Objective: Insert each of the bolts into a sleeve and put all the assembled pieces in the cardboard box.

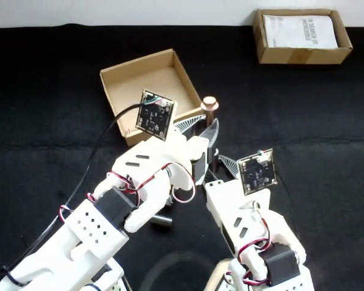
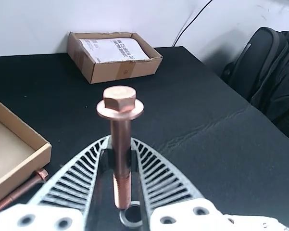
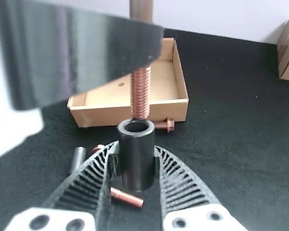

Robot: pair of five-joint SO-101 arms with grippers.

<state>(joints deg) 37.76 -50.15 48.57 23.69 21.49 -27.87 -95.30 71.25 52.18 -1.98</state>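
Note:
A copper bolt (image 2: pixel 120 144) stands upright with its head up, and my left gripper (image 2: pixel 120 143) is shut on its shaft. Its threaded tip (image 3: pixel 140 98) hangs right at the mouth of a dark sleeve (image 3: pixel 135 156). My right gripper (image 3: pixel 135 150) is shut on that upright sleeve. In the high view the bolt's head (image 1: pixel 209 103) sits just right of the open cardboard box (image 1: pixel 118 79), with the left gripper (image 1: pixel 204 126) and right gripper (image 1: pixel 218 167) meeting below it. The box looks empty.
A loose bolt (image 3: pixel 165 125) lies against the box's front wall, and another bolt (image 3: pixel 127 197) lies beside the right gripper. A spare sleeve (image 1: pixel 162 219) rests by the left arm. A second box (image 1: pixel 303 37) holding a booklet stands at the back right.

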